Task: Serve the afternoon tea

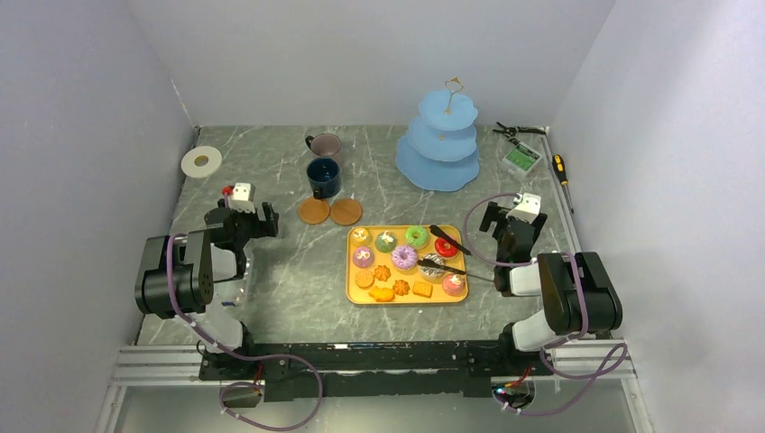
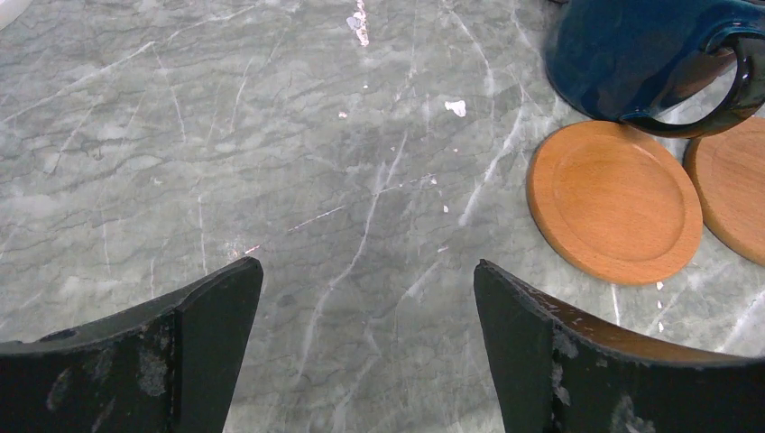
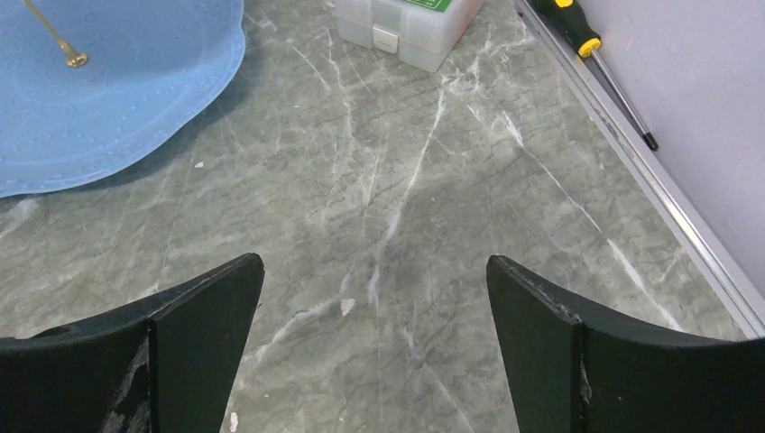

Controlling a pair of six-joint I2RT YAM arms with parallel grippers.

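**Item: afternoon tea set, unserved.**

- Small colourful doughnuts and cupcakes (image 1: 403,257): lying in rows on a yellow rectangular tray (image 1: 406,301), centre of the top view, slightly toward the lower right.
- Orange biscuits (image 1: 400,287): along the near part of the same tray.
- Black tongs (image 1: 451,244): lying across the right part of the tray, over the pastries.
- Light-blue three-tier stand with a gold handle (image 1: 439,149): upper centre-right of the top view and well apart from the tray. All tiers that show are bare.
- Dark-blue ceramic mug (image 1: 323,176): upper centre-left, standing on the grey marbled desk (image 1: 271,271).
- Mauve mug (image 1: 325,144): just behind the dark-blue one.
- Two brown round wooden coasters (image 1: 314,210): side by side just in front of the dark-blue mug. Neither carries anything.

**Progress (judged):** nothing is served. Every pastry and biscuit is on the tray, the stand is unloaded, and both mugs are off their coasters. The whole task remains.

**Tools:**
- Left tool (image 2: 368,271): fingers wide apart, holding and touching nothing. It hovers over bare desk at centre-left, with the coasters and the dark-blue mug at the upper right of its wrist view.
- Right tool (image 3: 374,266): fingers likewise wide apart and empty. It hovers over bare desk right of the tray, with the stand's bottom tier at the upper left of its wrist view.

**Sundries:**
- White tape roll (image 1: 201,161): upper left.
- Clear plastic box with a green label (image 1: 521,160), yellow-and-black screwdriver (image 1: 561,168) and black pliers (image 1: 514,131): all upper right.
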